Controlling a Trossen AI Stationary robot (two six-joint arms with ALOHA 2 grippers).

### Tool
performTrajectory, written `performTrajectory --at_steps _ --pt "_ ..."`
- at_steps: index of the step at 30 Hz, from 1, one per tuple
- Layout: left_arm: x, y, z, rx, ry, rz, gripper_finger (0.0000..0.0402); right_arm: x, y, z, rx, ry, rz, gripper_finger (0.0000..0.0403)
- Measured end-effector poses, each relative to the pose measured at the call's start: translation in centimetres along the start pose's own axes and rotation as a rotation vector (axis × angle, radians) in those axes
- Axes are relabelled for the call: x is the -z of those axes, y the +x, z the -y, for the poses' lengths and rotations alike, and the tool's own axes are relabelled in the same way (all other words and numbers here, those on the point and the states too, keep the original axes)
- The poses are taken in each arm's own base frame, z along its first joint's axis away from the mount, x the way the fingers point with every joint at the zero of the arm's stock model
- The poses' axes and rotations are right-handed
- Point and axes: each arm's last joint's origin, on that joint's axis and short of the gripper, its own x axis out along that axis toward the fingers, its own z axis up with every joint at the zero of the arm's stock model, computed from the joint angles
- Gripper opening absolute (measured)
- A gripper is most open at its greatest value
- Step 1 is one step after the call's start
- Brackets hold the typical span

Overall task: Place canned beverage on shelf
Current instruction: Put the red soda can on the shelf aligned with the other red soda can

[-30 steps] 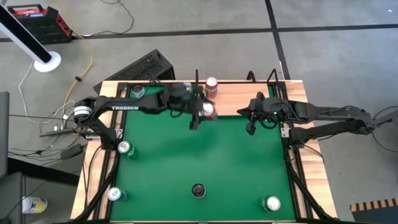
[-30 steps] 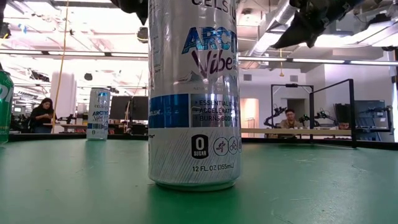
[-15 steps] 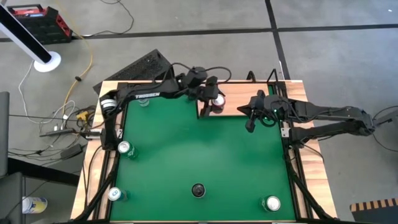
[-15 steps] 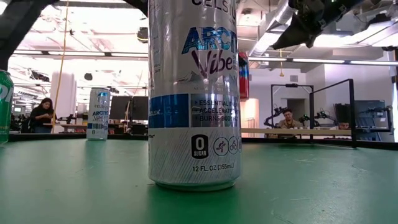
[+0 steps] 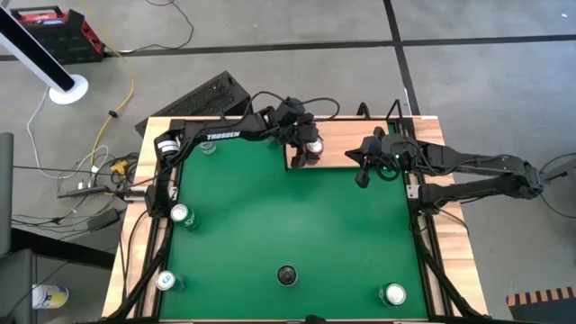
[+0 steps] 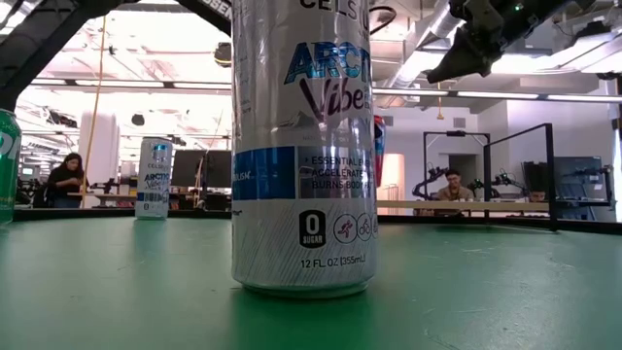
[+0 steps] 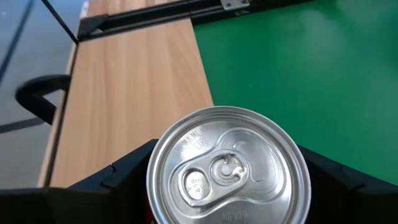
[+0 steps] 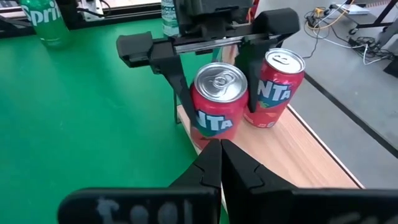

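Carried from over green mat to shelf (image 5: 337, 144): red can (image 8: 220, 106), pinched by left gripper (image 8: 205, 43) beside second red can (image 8: 274, 87). Right gripper (image 8: 221, 155) pressed together, hovering nearby.

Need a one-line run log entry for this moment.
left gripper: shut on red can, over shelf | second red can: on shelf | right gripper: shut, waiting nearby

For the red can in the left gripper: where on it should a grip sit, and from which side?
Grip mid-wall. The can stands upright, so its round wall gives two opposite faces, while the flat lid offers no hold. Come in slanting down from the left arm's side, as the left gripper does, with fingers straddling it. A second can stands close beside it on the shelf, so finger room there looks tight.
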Motion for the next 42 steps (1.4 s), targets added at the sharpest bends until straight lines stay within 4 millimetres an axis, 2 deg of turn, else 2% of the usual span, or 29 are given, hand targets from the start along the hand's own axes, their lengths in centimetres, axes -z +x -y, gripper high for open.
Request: performTrajectory --at_steps 12,19,42 --pt "0.28 0.05 0.09 -0.046 -0.006 -0.053 0.028 0.02 -0.01 0.0 0.0 -0.001 -0.003 0.0026" --pt "0.33 0.03 0.03 -0.072 -0.014 -0.067 0.0301 0.03 -0.01 0.0 0.0 -0.001 -0.004 0.0027" --pt "0.26 0.11 0.28 -0.081 -0.023 -0.077 0.0306 0.2 -0.01 0.01 0.001 0.005 -0.021 0.0027"
